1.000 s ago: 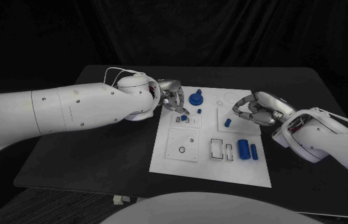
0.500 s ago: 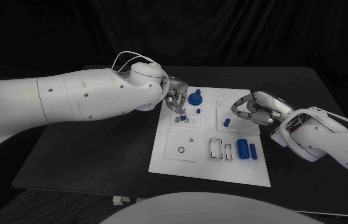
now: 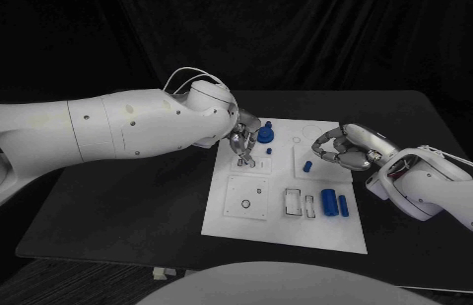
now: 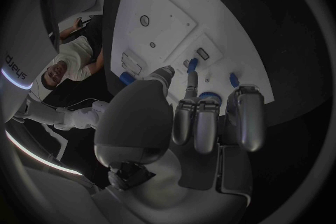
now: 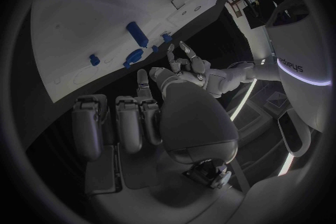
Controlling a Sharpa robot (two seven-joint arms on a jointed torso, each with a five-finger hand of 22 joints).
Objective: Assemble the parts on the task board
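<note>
A black table [image 3: 128,202] under a dark curtain carries the white board [image 3: 286,230] in its middle. The left hand [image 3: 243,141] hangs over the board's far left part, fingertips pointing down at a small blue peg [image 3: 249,161] in a square recess; in the left wrist view a blue piece [image 4: 191,65] sits right at the fingertips [image 4: 190,85], but I cannot tell whether they pinch it or only touch it. Just beyond stands a blue knob [image 3: 265,135], with a tiny blue stud [image 3: 269,151] beside it. The right hand [image 3: 342,149] hovers over the board's right side with its fingers curled in and nothing visible between them. Below it stands a short blue peg [image 3: 308,166], and nearer the front edge two blue cylinders [image 3: 335,203] lie side by side.

The main risk, as I judge it, lies with the left hand: the peg is small and the fingertips crowd it, so a slightly off-centre squeeze could tip it or flick it out of its recess (the knob close behind could be knocked too). A peg pushed in at a tilt could also jam.
</note>
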